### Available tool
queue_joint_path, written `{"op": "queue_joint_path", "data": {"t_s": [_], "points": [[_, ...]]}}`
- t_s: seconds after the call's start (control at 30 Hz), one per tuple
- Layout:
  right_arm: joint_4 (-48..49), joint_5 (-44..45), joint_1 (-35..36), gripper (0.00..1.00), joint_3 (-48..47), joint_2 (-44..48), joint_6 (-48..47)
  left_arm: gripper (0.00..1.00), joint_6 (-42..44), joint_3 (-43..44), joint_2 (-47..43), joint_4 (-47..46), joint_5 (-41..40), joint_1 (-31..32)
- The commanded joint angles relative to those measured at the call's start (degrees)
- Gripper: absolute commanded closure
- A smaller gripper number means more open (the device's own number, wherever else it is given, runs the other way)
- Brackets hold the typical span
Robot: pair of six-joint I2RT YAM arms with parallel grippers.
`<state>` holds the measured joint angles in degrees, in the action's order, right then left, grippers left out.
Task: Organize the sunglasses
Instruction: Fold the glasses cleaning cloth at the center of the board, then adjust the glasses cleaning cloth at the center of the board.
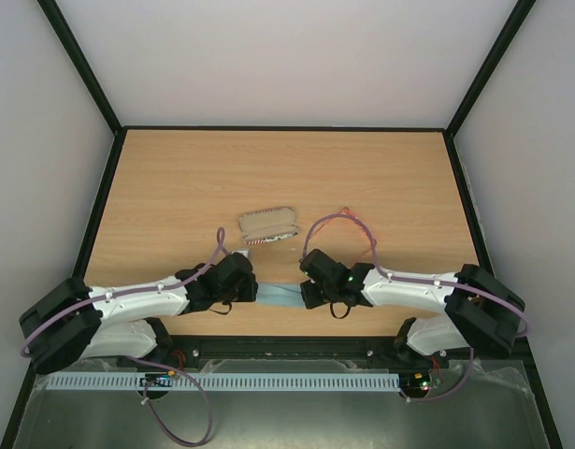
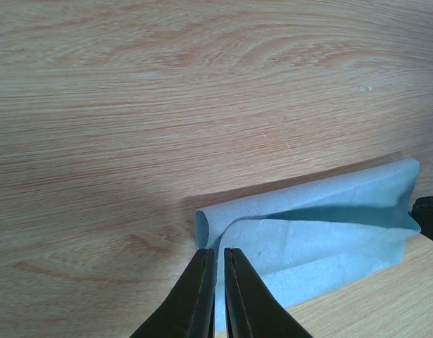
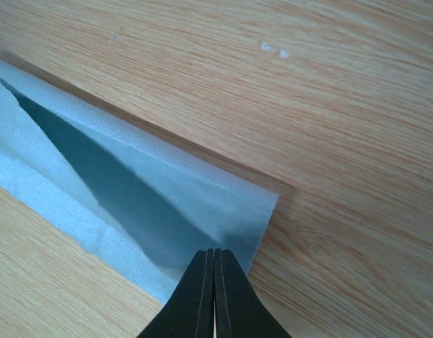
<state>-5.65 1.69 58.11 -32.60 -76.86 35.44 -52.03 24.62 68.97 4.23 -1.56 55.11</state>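
Oblong case lying mid-table; light blue cloth folded over, near front edge of wooden table

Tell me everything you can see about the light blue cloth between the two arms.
The light blue cloth is a soft, matte, fleecy-looking sheet folded over itself into a long band, with a shadowed gap between its layers. It stretches crosswise near the front of the wooden table, between the arms. The left claw pinches one end, the right claw the other.

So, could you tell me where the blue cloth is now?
In the top view, the blue cloth is near the table's front edge, centre, pinched by the left fingers and right fingers.
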Motion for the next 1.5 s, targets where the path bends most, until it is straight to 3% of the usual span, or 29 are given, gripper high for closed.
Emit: {"op": "queue_joint_path", "data": {"t_s": [0.0, 0.43, 0.63, 0.7, 0.87, 1.03, 1.27, 1.47], "points": [[-0.1, -0.4, 1.2, 0.99, 0.8, 1.0, 0.7, 0.92, -0.5, -0.7, -0.9, 1.1, -1.0, 0.3], [0.2, 0.1, 3.6, 0.96, 1.6, 0.9, 0.7, 0.92, -0.8, -0.8, -1.9, 1.8, -1.3, 0.3], [-1.9, 0.8, 3.9, 0.73, 2.6, 4.9, 2.6, 0.91, -1.2, -0.7, -2.5, 3.1, -2.0, 0.3], [-3.2, 1.0, 3.9, 0.70, 3.2, 7.8, 3.2, 0.89, -1.3, -0.3, -2.8, 4.6, -2.5, 0.3], [-8.9, 2.9, 3.9, 0.71, 4.4, 15.6, 5.6, 0.52, -1.5, 1.5, -4.1, 8.4, -3.1, 0.0], [-13.0, 5.9, 3.8, 0.72, 1.9, 17.4, 7.6, 0.02, -0.1, 4.7, -4.9, 12.4, -2.2, -0.7], [-8.2, 3.4, 3.6, 0.76, -3.4, 7.4, 7.0, 0.01, 5.1, 9.0, -2.9, 15.2, 2.4, -4.4], [-3.9, 0.3, 3.6, 0.73, -11.2, -4.6, 6.0, 0.01, 0.4, 4.1, -14.3, 15.5, 2.7, -10.1]]}}
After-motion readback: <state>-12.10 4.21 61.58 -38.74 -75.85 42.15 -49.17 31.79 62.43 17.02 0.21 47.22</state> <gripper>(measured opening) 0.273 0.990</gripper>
